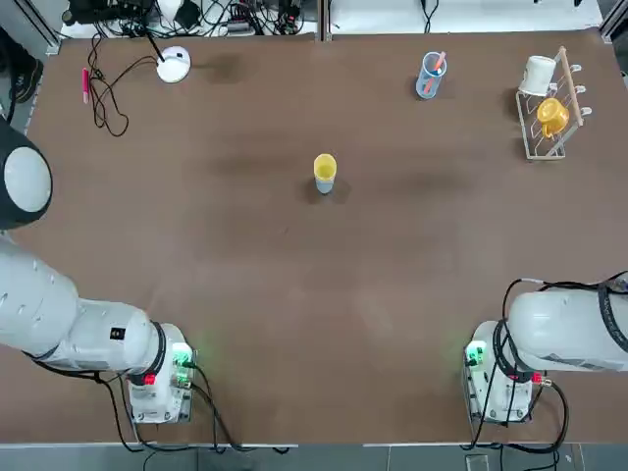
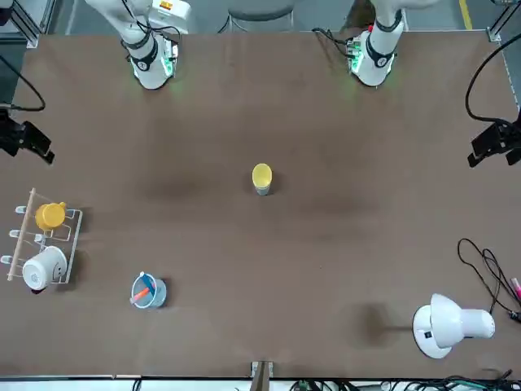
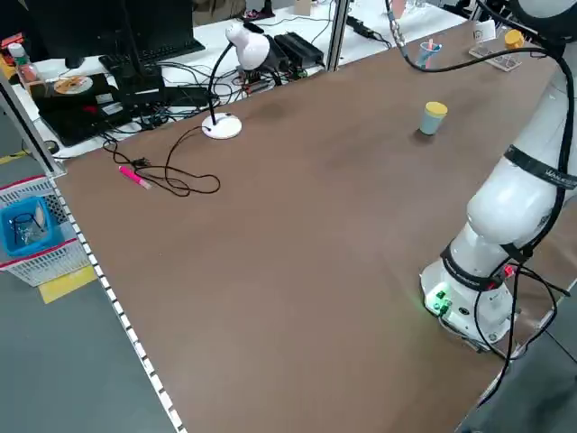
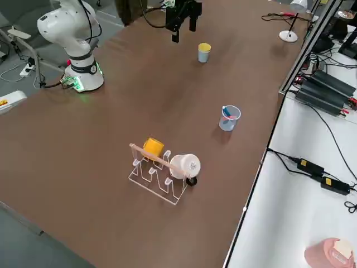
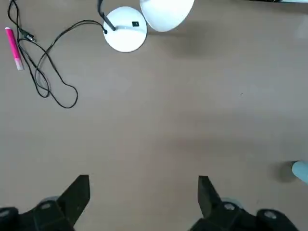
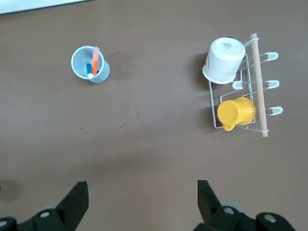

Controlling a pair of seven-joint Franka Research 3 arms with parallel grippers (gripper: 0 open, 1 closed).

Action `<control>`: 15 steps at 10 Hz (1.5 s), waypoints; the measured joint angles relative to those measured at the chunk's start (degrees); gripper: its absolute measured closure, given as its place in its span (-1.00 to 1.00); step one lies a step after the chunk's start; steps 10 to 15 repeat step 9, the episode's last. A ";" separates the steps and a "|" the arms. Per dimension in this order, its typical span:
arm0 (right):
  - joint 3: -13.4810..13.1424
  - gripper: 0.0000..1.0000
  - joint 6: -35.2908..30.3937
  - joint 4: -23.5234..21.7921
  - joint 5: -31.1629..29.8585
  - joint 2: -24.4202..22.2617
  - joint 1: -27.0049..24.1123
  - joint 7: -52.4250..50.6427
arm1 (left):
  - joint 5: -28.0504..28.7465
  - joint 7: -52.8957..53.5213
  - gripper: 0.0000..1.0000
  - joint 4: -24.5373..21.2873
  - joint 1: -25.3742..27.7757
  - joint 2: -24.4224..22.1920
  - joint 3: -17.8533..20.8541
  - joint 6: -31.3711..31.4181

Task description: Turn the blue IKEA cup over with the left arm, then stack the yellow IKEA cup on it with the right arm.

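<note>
With both arms drawn back from the middle, the left arm (image 1: 88, 329) and the right arm (image 1: 569, 329) rise from the near edge of the tabletop (image 1: 324, 392) and touch neither cup. Out over the left edge, the left gripper (image 5: 143, 192) has its fingers spread wide with nothing between them; near the right edge, the right gripper (image 6: 143, 195) likewise has its fingers wide apart and holds nothing. Farther on, a little beyond the tabletop's centre toward the far edge, the blue cup (image 2: 262, 191) stands mouth up, and the yellow cup (image 2: 261, 174) sits nested in it, also mouth up, its rim showing above the blue one. Both parts of the job, the turning over and the stacking, therefore look done. The stack stands upright and free, so I judge that no handling is left.
</note>
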 joint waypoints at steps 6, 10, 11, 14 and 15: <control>-0.03 -1.00 -0.50 0.00 0.00 0.00 0.38 0.00 | 0.11 4.62 -0.98 0.00 0.06 0.00 0.16 -0.82; -0.04 -1.00 -0.54 0.01 0.00 0.00 0.41 0.00 | 0.11 4.64 -0.98 0.00 0.06 0.00 0.16 -1.09; -0.04 -1.00 -0.54 0.01 0.00 0.00 0.41 0.00 | 0.11 4.64 -0.98 0.00 0.06 0.00 0.16 -1.09; -0.04 -1.00 -0.54 0.01 0.00 0.00 0.41 0.00 | 0.11 4.64 -0.98 0.00 0.06 0.00 0.16 -1.09; -0.04 -1.00 -0.54 0.01 0.00 0.00 0.41 0.00 | 0.11 4.64 -0.98 0.00 0.06 0.00 0.16 -1.09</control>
